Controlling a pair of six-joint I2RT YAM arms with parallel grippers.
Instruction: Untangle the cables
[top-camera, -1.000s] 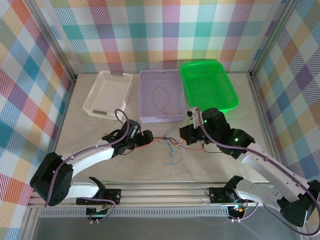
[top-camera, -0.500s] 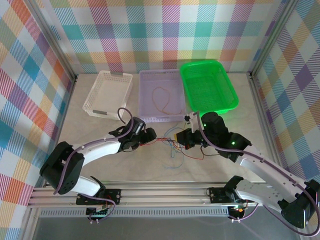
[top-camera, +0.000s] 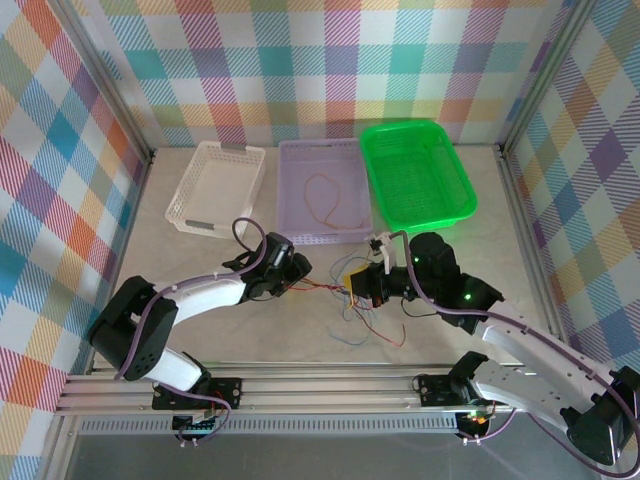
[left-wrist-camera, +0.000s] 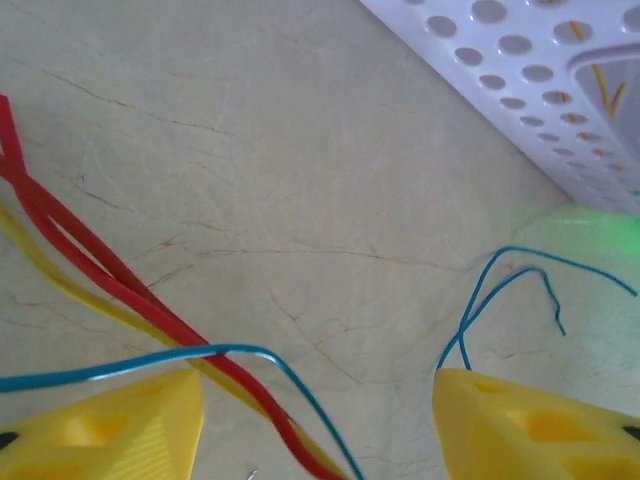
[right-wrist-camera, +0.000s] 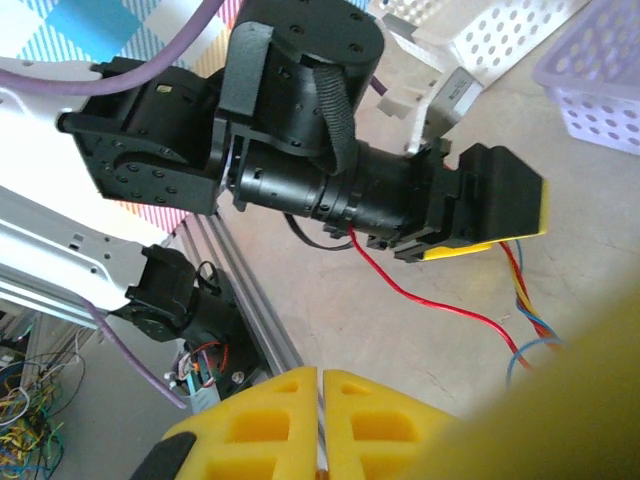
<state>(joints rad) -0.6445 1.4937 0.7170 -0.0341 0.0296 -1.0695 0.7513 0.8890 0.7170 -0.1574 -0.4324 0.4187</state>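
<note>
Beige marbled tabletop (top-camera: 290, 335) inside a plaid-walled cell, that's our stage. Nearest, the right gripper (right-wrist-camera: 320, 420) has its yellow pads pressed flat together, right at the knot. We can't tell if a strand is actually pinched in the seam, but our guess is it's there to anchor the mess.

The bundle of thin limp cables (top-camera: 345, 296) in red, blue, green and yellow lies on the table between the two arms, with a few loops trailing toward the near edge.

From the other side, the left gripper (left-wrist-camera: 320, 430) has its jaws apart, straddling the red and yellow strands without clamping them. Looks to us like it's lined up so a squeeze would catch those and draw them out sideways.

Further back sit a white perforated plastic basket (top-camera: 190, 200), a lilac perforated basket (top-camera: 290, 190) and a bright green mesh basket (top-camera: 455, 190). One orange wire (top-camera: 308, 197) lies looped in the lilac one, so we reckon freed strands go there.
</note>
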